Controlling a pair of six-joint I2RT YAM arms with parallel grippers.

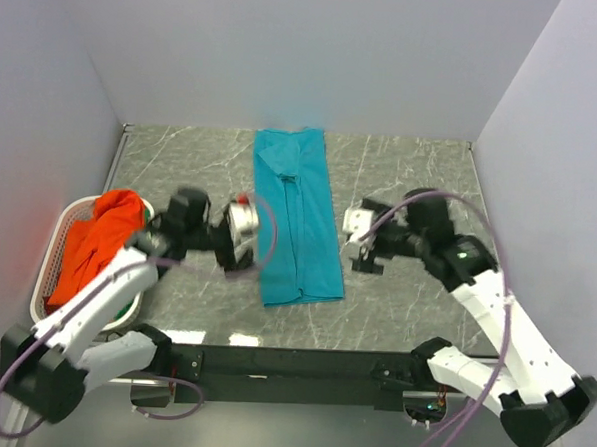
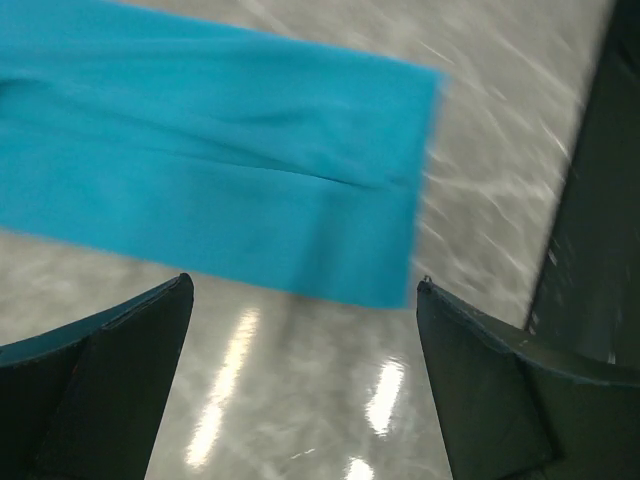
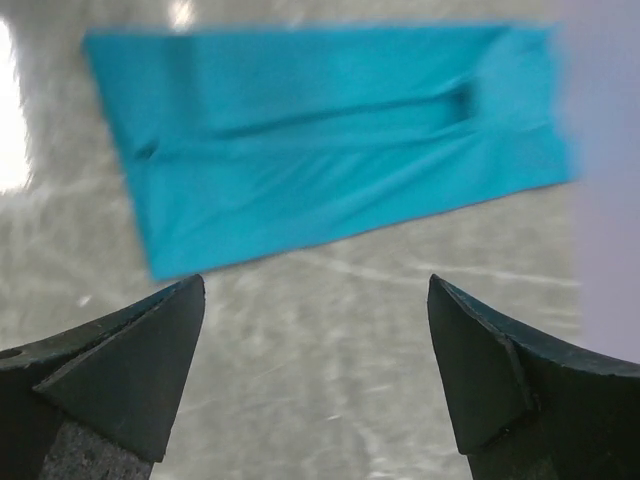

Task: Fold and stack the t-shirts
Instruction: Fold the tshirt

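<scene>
The teal t-shirt (image 1: 297, 218) is lying flat in the middle of the table (image 1: 411, 169), folded lengthwise into a long narrow strip. It is running from the far edge down toward the arms, and its near end is sitting squared off and drifting a touch to the right. A long crease is showing down its length, and nothing is touching it. On its left, the left claw (image 1: 243, 239) is hovering just beside the strip's near half with its jaws spread wide and nothing between them. From the left wrist view, the left claw (image 2: 305, 283) is looking past its dark fingertips (image 2: 120, 350) at the near corner of the teal t-shirt (image 2: 200, 180), somewhat blurred, with bare marbled table under the gap. On the other side, the right claw (image 1: 358, 242) is hanging just beside the strip's right edge, likewise released and empty. In its own wrist view, the right claw (image 3: 315, 280) is framing the teal t-shirt (image 3: 330, 140) across the top, clear of both fingers. Out at the left edge of the table, the orange t-shirt (image 1: 97, 238) is sitting bunched up in the white laundry basket (image 1: 51, 261), draping over its rim, with the left arm crossing in front of it.
</scene>
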